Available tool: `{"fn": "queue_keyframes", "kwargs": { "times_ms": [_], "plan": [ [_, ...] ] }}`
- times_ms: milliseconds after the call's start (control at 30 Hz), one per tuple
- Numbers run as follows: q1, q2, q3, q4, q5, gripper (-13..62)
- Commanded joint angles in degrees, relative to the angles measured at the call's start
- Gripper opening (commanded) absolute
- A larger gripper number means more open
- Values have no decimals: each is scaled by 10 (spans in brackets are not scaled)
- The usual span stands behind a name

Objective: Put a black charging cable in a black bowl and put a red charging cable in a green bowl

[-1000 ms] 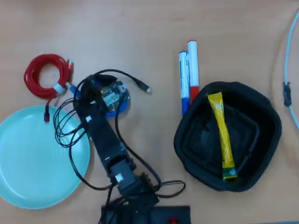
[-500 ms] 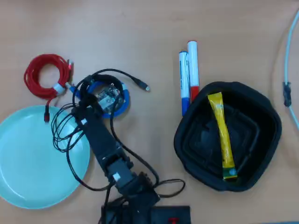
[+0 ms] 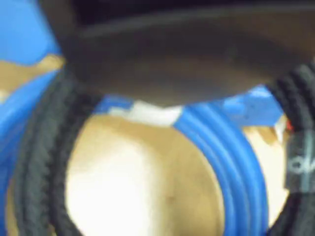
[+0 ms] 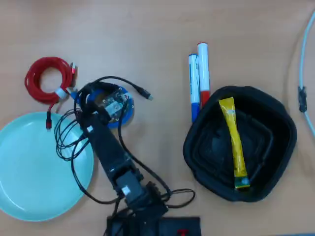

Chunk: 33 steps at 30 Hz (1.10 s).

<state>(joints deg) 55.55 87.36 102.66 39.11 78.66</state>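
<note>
In the overhead view my gripper [image 4: 107,100] is down over a blue coiled cable [image 4: 126,113], and the arm's head hides its fingertips. The black charging cable [image 4: 142,92] arcs around the gripper and ends in a plug to its right, with thin loops spilling left over the green bowl's rim. The wrist view is a blurred close-up. It shows black braided cable [image 3: 37,162] lying over the blue coil [image 3: 216,147], with one dark jaw across the top. The red charging cable [image 4: 47,78] lies coiled at upper left. The green bowl [image 4: 34,177] sits at lower left. The black bowl [image 4: 197,147] is at right.
A yellow sachet [image 4: 234,142] lies inside the black bowl. Two markers [image 4: 198,78] lie just above the black bowl's left rim. A pale cable [image 4: 302,73] runs down the table's right edge. The arm's base and wires [image 4: 147,206] fill the bottom centre.
The gripper has shifted slightly down the overhead view over the blue coil. The black cable's arc and plug end have slid left.
</note>
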Motion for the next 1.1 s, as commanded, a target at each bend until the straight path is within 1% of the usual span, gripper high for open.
{"fn": "queue_keyframes", "kwargs": {
  "times_ms": [0,267,633,833,933,1067],
  "plan": [
    [0,88,-18,35,1,-65],
    [28,245,-18,88,-40,-65],
    [31,354,-17,185,-52,-65],
    [59,428,-21,232,-74,-65],
    [99,480,-23,232,-136,-65],
    [154,490,-28,233,-320,-65]
  ]
}}
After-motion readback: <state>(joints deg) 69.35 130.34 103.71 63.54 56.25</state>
